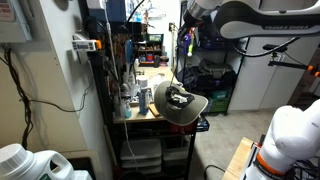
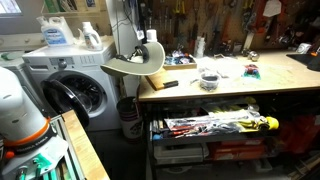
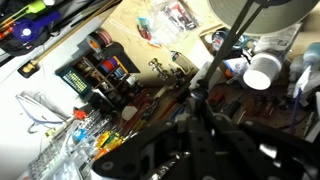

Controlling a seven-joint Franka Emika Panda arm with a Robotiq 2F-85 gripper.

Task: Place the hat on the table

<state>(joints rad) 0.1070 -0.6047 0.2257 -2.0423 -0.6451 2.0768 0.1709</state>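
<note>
The hat (image 1: pixel 181 103) (image 2: pixel 133 64) is a soft khaki cap. In an exterior view it is tipped on edge so that its dark lining faces the camera, and in both exterior views it hangs in the air. It is held in the gripper, well above the wooden top. The gripper shows dark in the wrist view, above tool clutter, its fingers nearly closed on the hat.
</note>
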